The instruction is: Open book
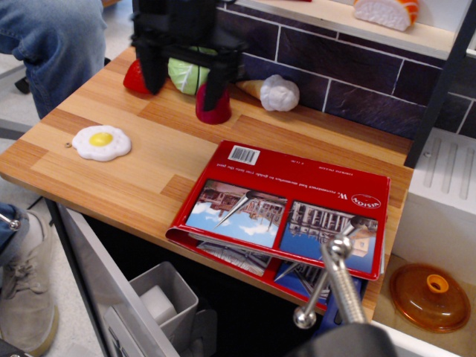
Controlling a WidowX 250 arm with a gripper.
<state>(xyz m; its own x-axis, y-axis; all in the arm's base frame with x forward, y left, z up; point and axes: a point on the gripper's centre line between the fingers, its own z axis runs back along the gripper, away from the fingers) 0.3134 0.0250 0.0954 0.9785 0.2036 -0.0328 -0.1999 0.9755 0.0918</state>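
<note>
The book is a large flat red-covered volume with two building photos, a white barcode and white text. It lies closed on the wooden counter, its near edge hanging over the counter's front, white pages showing beneath. My black gripper hangs open and empty at the back left of the counter, above the toy foods, well behind and left of the book. Its fingers point down and stand wide apart.
Toy foods stand along the back: a strawberry, a lettuce, a dark red piece, an ice cream cone. A fried egg lies left. A person's leg is at far left. An orange lid sits lower right.
</note>
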